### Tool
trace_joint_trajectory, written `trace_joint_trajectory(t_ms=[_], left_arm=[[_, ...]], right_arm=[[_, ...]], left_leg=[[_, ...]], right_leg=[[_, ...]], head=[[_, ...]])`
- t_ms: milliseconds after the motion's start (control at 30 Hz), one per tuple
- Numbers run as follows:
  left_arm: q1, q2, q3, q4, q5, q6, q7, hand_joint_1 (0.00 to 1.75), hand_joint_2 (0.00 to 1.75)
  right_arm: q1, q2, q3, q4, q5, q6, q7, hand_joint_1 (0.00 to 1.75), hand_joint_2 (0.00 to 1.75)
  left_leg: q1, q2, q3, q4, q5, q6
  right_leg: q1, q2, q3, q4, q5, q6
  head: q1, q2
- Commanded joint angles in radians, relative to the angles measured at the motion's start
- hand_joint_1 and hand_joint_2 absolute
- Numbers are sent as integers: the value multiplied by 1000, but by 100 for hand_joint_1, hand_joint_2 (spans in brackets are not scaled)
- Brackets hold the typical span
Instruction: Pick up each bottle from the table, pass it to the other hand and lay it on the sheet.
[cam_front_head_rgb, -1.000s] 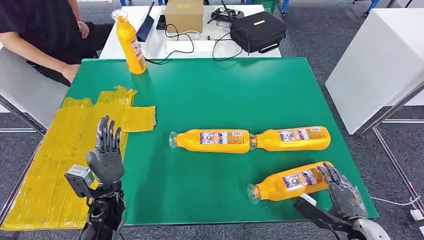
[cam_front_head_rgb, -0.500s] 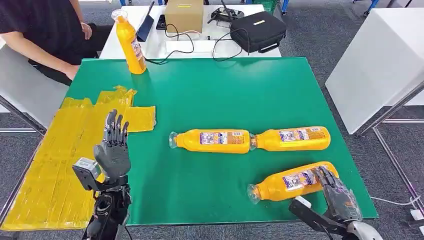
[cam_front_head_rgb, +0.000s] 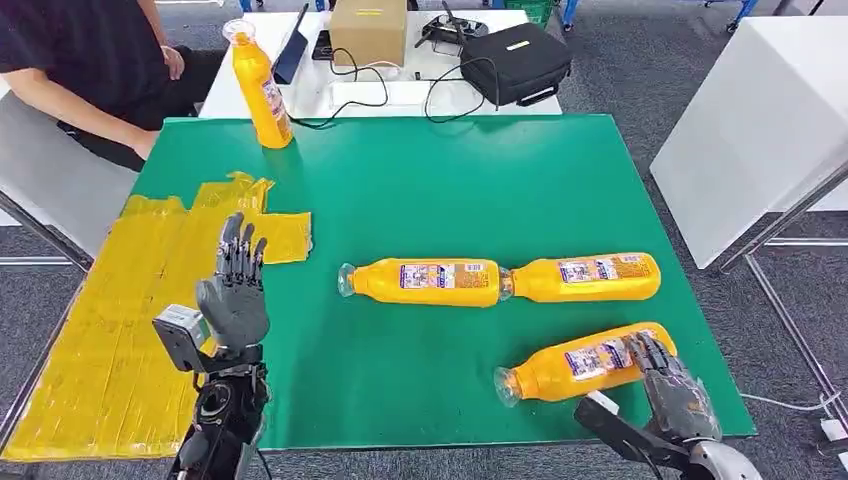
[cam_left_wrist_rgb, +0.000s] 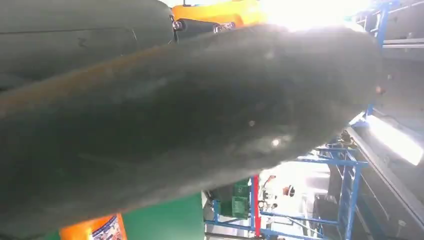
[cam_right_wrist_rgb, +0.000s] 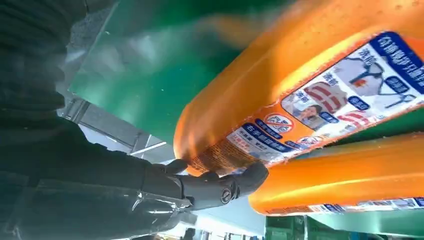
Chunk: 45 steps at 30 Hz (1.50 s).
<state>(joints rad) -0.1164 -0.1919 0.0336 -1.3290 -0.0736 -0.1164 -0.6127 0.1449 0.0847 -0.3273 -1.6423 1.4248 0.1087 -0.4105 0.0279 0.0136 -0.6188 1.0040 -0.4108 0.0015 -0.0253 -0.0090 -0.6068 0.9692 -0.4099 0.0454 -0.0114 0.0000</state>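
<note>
Fingers (cam_front_head_rgb: 650, 352) against nearest bottle's (cam_front_head_rgb: 580, 364) base

Even bright light is falling on the tabletop (cam_front_head_rgb: 450, 190); wrist views are blurring, glare is burning at one o'clock.

Four bottles (cam_front_head_rgb: 430, 282); one yellow sheet (cam_front_head_rgb: 120, 320).
</note>
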Motion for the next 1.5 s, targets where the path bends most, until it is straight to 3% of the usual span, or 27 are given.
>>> trace_joint_trajectory(t_ms=[33,400,767,1000,1467,1500], left_arm=[[-29,-3,5,18,0,0,13,0,0],[-47,-13,-11,35,-5,-5,39,0,0],[-84,-17,-40,91,-1,0,34,0,0],[-94,-15,-44,96,1,-3,33,0,0],[-129,-6,-37,141,8,-13,26,0,0],[-120,-7,-35,141,10,-14,21,0,0]], right_arm=[[-39,3,32,10,25,-14,19,0,175],[-42,-23,34,-31,36,-3,32,0,175],[53,-7,-15,-122,45,32,18,0,175],[60,1,-29,-146,51,53,-1,0,175],[27,-14,45,-113,79,61,24,0,175],[34,-12,48,-113,79,60,25,0,175]], left_leg=[[0,0,2,0,-1,1],[-1,-2,4,0,-2,2],[-1,-4,3,0,-1,1],[-1,-3,4,0,-2,2],[-1,-1,8,0,-3,2],[-1,-1,3,-1,-1,1]], right_leg=[[0,1,2,0,-1,-2],[0,0,4,1,-2,-3],[-1,-3,4,0,-2,-2],[-1,-2,5,0,-3,-3],[-1,1,7,0,-3,-4],[-1,0,3,-1,-1,-2]], head=[[0,0],[0,0],[0,0],[0,0],[0,0],[0,0]])
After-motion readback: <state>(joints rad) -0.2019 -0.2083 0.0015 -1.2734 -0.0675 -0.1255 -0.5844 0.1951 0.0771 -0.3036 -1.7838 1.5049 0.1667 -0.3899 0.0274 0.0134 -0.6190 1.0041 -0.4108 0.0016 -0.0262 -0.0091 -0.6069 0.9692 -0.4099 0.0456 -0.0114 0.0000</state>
